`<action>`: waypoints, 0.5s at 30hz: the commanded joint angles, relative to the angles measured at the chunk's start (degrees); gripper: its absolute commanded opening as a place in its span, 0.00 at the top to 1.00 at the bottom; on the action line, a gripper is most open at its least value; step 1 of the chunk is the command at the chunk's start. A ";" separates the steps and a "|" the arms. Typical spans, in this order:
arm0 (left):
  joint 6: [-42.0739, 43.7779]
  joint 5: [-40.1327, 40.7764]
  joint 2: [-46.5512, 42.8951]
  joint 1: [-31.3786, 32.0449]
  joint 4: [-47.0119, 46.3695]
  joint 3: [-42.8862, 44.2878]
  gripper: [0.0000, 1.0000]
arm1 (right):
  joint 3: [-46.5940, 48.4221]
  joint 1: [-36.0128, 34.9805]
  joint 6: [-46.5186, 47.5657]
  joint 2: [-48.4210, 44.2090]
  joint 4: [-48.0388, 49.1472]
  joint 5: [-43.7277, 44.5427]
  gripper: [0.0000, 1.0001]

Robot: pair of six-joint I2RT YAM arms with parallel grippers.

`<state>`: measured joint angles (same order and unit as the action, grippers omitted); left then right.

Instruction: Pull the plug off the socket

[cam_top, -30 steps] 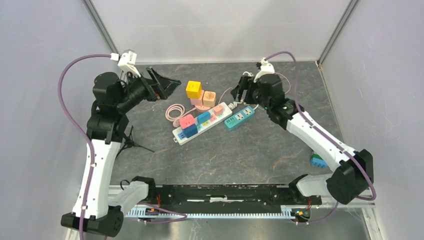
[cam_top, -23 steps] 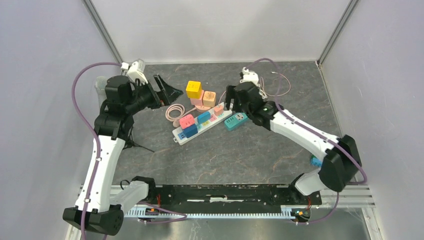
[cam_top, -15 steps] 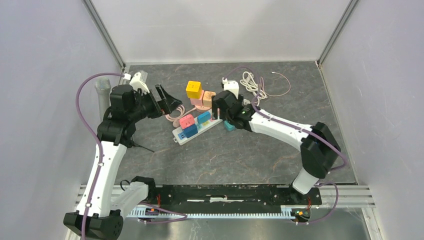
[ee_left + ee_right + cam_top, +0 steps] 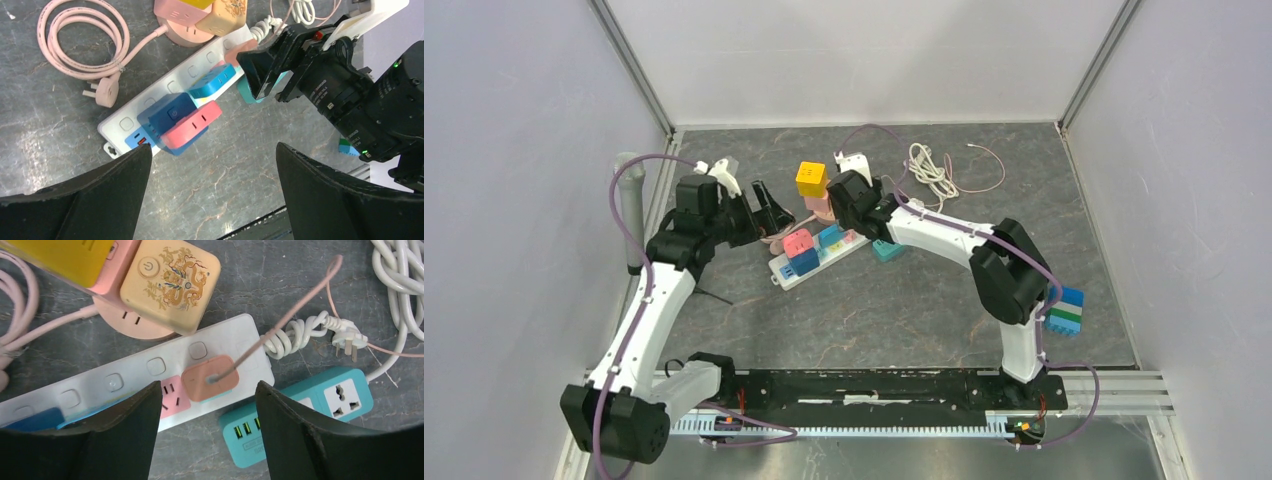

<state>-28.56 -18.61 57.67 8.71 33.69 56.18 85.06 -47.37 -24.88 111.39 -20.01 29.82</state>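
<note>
**A:** Where is the plug, and is it out yet?

**B:** It is not out. The salmon plug (image 4: 209,378) sits flush in the white power strip (image 4: 227,337), at the end nearest the teal strip (image 4: 300,410). Its thin pink cable (image 4: 280,322) leads off from the top face. No gap shows between plug and strip. I take this plug as the target because the right arm is lined up on it.

**A:** What is the right gripper doing?

**B:** The right gripper (image 4: 207,390) hangs directly above that plug with its jaws spread. In the wrist view one finger lies to each side of the plug. It holds nothing. I see no contact, though I cannot tell how high it stands above the plug.

**A:** And the left gripper?

**B:** The left gripper (image 4: 212,150) is spread wide and empty. It hovers over the opposite end of the strip, where the pink adapter (image 4: 192,125) and the blue adapter (image 4: 167,112) are plugged in. It touches nothing.

**A:** How far along is the task, then?

**B:** By my reading, only the approach and alignment are done. The steps left are:
1. Lower the right fingers beside the plug.
2. Close them on its sides.
3. Draw it straight out.

The strip lies loose on the table, so it may lift with the plug unless the left arm pins it down.
</note>
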 commanded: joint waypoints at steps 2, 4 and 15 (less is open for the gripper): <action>-1.12 2.36 4.94 2.33 -6.62 1.85 0.00 | 4.26 1.30 6.87 3.77 -0.70 -2.46 0.31; -1.20 2.28 6.89 2.92 -7.01 3.77 0.00 | 4.67 1.69 8.93 3.91 -0.38 -4.40 0.32; 4.79 4.46 18.78 10.72 -10.55 9.85 0.13 | 1.11 4.71 13.82 3.95 4.52 -10.87 0.57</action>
<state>-27.75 -16.12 74.41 16.36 26.81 62.87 86.63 -43.59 -14.85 115.77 -19.79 20.49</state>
